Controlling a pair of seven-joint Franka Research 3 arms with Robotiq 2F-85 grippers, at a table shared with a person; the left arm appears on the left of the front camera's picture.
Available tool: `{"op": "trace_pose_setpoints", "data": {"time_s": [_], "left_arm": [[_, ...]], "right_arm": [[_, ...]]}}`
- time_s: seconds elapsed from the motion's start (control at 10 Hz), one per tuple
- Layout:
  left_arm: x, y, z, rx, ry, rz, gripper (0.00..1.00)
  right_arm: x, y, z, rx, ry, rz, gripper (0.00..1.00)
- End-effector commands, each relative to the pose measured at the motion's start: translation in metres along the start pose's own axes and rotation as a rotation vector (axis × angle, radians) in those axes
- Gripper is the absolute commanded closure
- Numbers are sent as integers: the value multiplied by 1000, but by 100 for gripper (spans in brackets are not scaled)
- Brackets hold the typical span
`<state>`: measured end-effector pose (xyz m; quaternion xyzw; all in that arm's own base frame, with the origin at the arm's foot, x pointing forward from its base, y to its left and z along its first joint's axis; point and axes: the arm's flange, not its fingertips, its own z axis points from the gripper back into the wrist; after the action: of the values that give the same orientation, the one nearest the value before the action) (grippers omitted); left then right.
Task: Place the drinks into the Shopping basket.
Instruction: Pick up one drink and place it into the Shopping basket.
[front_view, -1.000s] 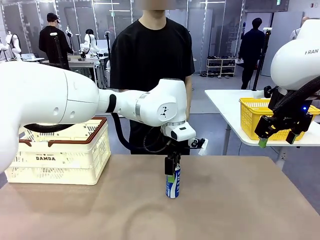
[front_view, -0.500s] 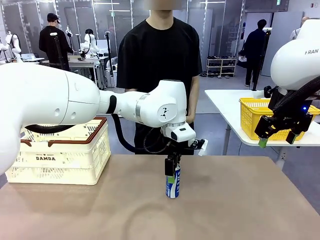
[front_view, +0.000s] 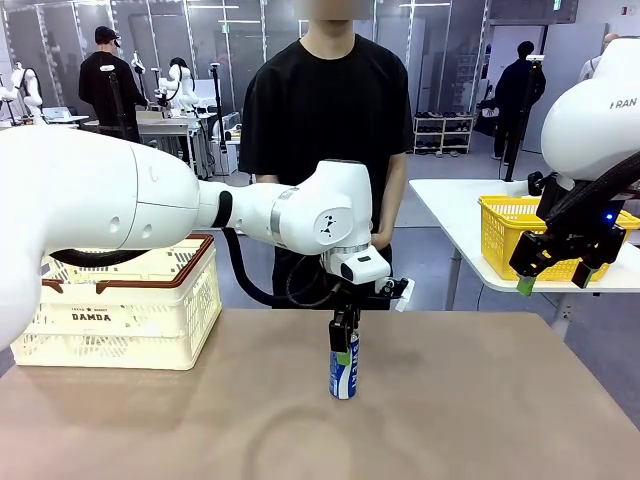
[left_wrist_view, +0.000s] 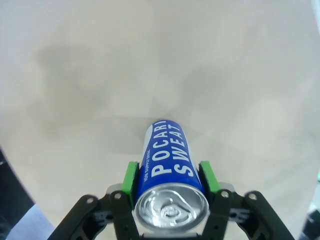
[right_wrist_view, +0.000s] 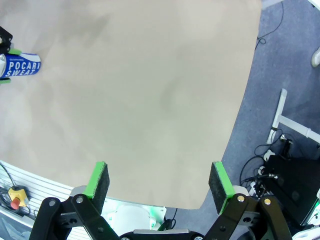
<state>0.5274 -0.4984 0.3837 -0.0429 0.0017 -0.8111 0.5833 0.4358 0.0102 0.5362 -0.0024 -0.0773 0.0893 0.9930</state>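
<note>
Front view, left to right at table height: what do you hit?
Shopping basket → blue-and-white can, upright on the table with the left gripper shut on its top → right gripper, open, hanging off the table's right edge.

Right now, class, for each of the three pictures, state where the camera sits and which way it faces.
Front: fixed between the arms, facing across the table at the person; both white arms show, the Shopping basket at left.
Left wrist: above the left claw, looking down its fingers, shut on the blue can.
Right wrist: high by the table's edge, looking down at tabletop and floor; the open right claw shows.
Shared: both wrist views show the blue can.
</note>
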Motion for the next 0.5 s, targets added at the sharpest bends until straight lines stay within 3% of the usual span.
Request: {"op": "trace_pose_setpoints", "data": {"time_s": [0.0, 0.4], "left_arm": [[4, 5, 0, -25, -9, 9, 61], [1, 1, 11, -56, -11, 23, 91]], "right_arm": [[0, -2, 2, -2, 5, 0, 0], [0, -2, 2, -2, 5, 0, 0]]}}
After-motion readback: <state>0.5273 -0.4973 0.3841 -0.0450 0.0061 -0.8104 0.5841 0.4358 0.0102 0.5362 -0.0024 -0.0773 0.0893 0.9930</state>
